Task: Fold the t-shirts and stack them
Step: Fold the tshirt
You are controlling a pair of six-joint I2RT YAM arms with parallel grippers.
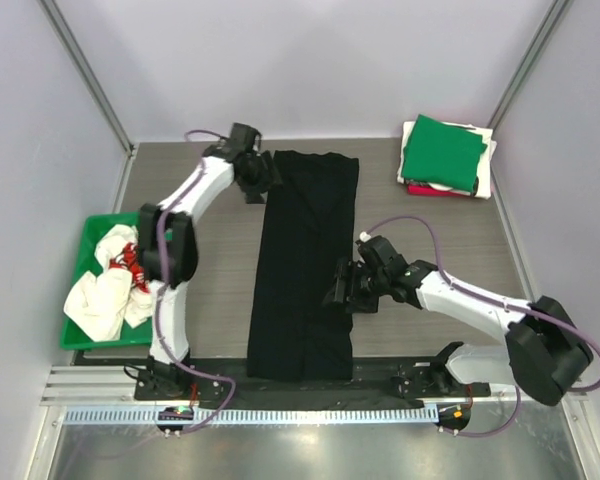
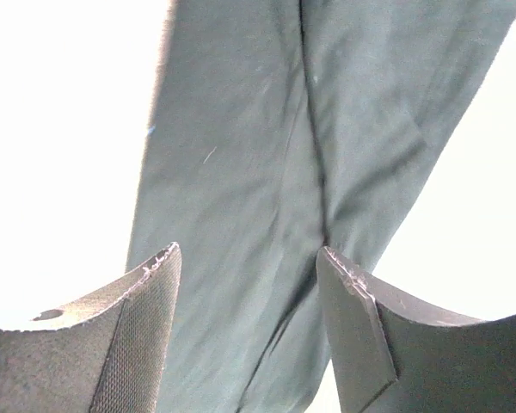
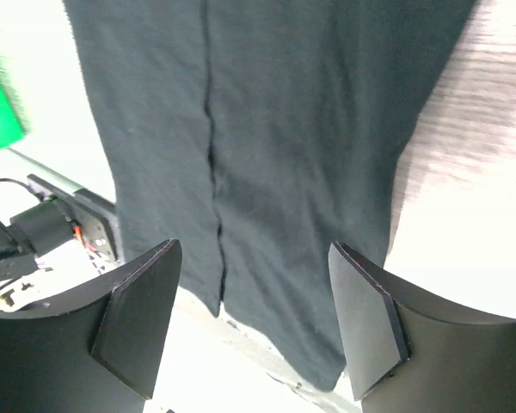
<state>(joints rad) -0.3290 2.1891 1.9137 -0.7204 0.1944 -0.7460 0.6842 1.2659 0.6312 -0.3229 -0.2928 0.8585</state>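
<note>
A large black t-shirt point(image 1: 305, 265) lies as a long narrow folded strip down the middle of the table; it fills the left wrist view point(image 2: 267, 172) and the right wrist view point(image 3: 275, 155). My left gripper point(image 1: 261, 178) is open and empty, hovering at the strip's far left edge. My right gripper point(image 1: 338, 293) is open and empty at the strip's near right edge. Folded shirts are stacked at the far right, a green shirt point(image 1: 440, 152) on top of white and red ones. A white shirt point(image 1: 100, 300) and a red shirt point(image 1: 132, 268) lie crumpled in a tray.
A green plastic tray point(image 1: 92, 226) stands at the table's left edge. Grey walls enclose the table on three sides. A metal rail point(image 1: 280, 412) with the arm bases runs along the near edge, and the strip's near end reaches it.
</note>
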